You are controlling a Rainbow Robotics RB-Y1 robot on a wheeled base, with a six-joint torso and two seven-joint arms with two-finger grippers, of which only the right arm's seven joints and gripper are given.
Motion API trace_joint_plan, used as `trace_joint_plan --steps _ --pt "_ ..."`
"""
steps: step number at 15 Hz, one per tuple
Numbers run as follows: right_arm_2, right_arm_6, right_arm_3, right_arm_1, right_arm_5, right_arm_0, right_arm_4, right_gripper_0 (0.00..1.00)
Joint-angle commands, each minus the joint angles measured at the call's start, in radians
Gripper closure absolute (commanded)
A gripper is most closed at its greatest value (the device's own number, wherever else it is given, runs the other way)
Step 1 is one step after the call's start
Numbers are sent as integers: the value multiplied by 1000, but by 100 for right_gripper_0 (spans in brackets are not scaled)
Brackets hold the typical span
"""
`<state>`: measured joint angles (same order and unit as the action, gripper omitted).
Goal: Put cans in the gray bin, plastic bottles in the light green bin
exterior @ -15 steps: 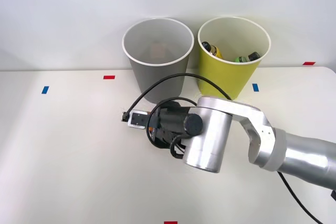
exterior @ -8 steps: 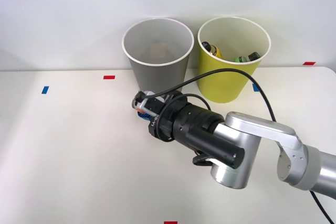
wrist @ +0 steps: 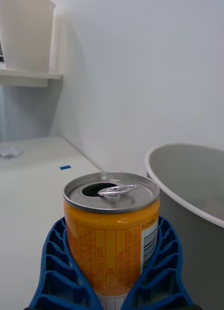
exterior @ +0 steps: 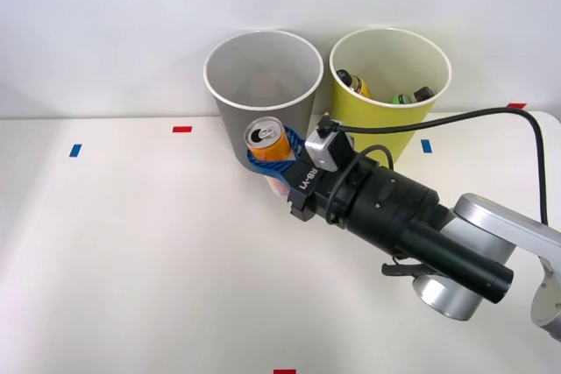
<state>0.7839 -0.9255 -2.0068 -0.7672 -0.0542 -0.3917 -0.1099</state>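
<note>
- gripping the slim orange can with the opened silver top [exterior: 267,144], the right gripper [exterior: 273,158] holds it upright off the white table [exterior: 131,243], its blue ribbed fingers [wrist: 56,264] closed around the body
- can sits just in front of the tall gray round bin [exterior: 263,94]
- rightward, the yellow-green round bin [exterior: 386,124] holds dark-capped plastic bottles [exterior: 354,82]

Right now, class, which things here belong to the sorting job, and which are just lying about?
Job: orange metal can held in the blue ribbed gripper; tall gray bin; yellow-green bin holding dark-capped plastic bottles.

Lying about: red tape mark; blue tape mark; white table.
</note>
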Motion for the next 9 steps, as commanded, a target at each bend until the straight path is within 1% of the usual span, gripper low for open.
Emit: trace_joint_plan --steps 1,3,6,9 --pt "-61 20 -1 11 45 36 15 100" --pt "-89 36 -1 20 57 37 30 100" --pt "-127 48 -1 51 106 37 133 100" --pt "-173 54 0 106 59 13 147 100"
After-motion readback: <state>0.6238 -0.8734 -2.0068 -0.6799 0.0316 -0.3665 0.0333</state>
